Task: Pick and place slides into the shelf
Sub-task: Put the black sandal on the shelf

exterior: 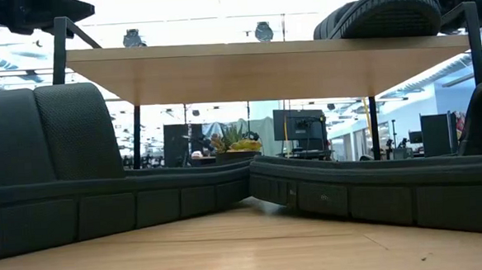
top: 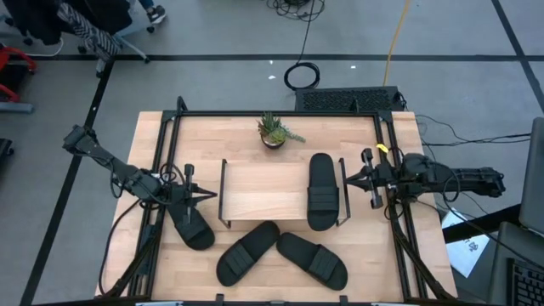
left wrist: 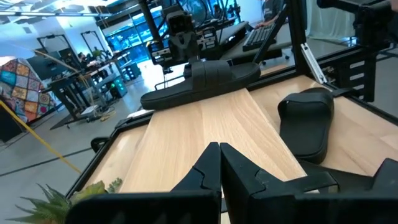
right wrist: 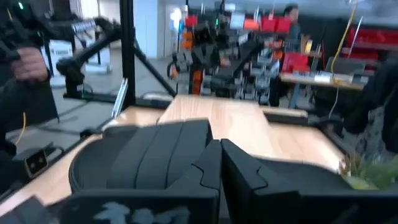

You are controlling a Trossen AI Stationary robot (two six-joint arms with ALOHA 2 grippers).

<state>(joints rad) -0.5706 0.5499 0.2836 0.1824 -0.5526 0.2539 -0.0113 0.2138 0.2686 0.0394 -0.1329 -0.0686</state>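
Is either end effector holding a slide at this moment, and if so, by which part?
Nothing is held. The left end effector and right end effector are both shut and empty, one beside each end of the shelf.

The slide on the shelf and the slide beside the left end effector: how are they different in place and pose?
The slide on the shelf lies on the shelf's wooden top board, at its right end; the slide beside the left end effector lies on the table, left of the shelf. The first lies straight across the board; the second lies at an angle. Both are black, strap upward, and neither is held.
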